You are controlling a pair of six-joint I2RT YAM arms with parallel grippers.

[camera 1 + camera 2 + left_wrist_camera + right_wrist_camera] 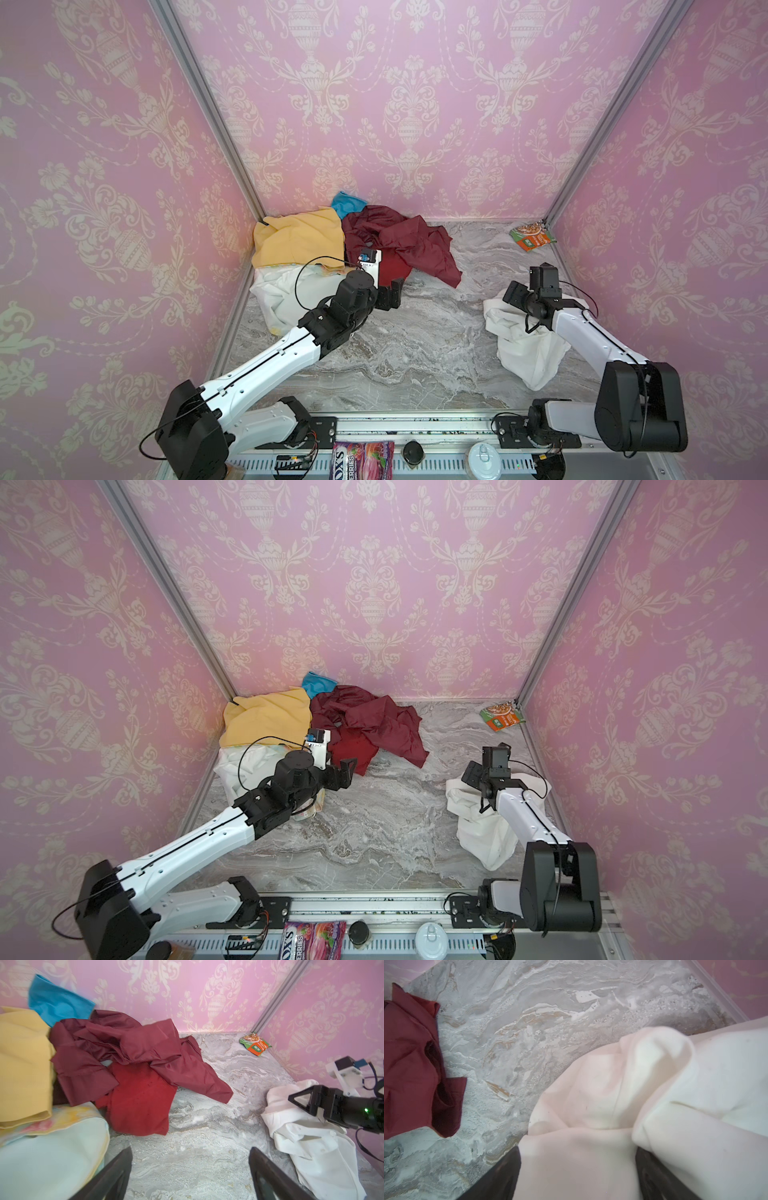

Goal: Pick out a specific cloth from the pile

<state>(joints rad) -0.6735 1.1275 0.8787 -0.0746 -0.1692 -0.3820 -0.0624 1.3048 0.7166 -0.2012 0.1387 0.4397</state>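
The cloth (523, 349) (482, 833), plain white and crumpled, lies on the marble table (415, 332) at the right, apart from the pile. My right gripper (512, 294) (577, 1151) hovers just over its far end, open, with white folds (654, 1095) lying between the spread fingers. The pile sits in the back left corner: a mustard yellow cloth (299, 241), a shiny maroon one (399, 241), a red one (392, 268), a blue one (348, 203) and a flower-print sheet (278, 291). My left gripper (392, 293) (190, 1148) stands open over bare marble beside the red cloth (141, 1101).
A green and orange snack packet (532, 237) lies in the back right corner. Pink patterned walls close in three sides. On the front rail sit a candy bag (361, 459), a black cap (413, 451) and a can (484, 457).
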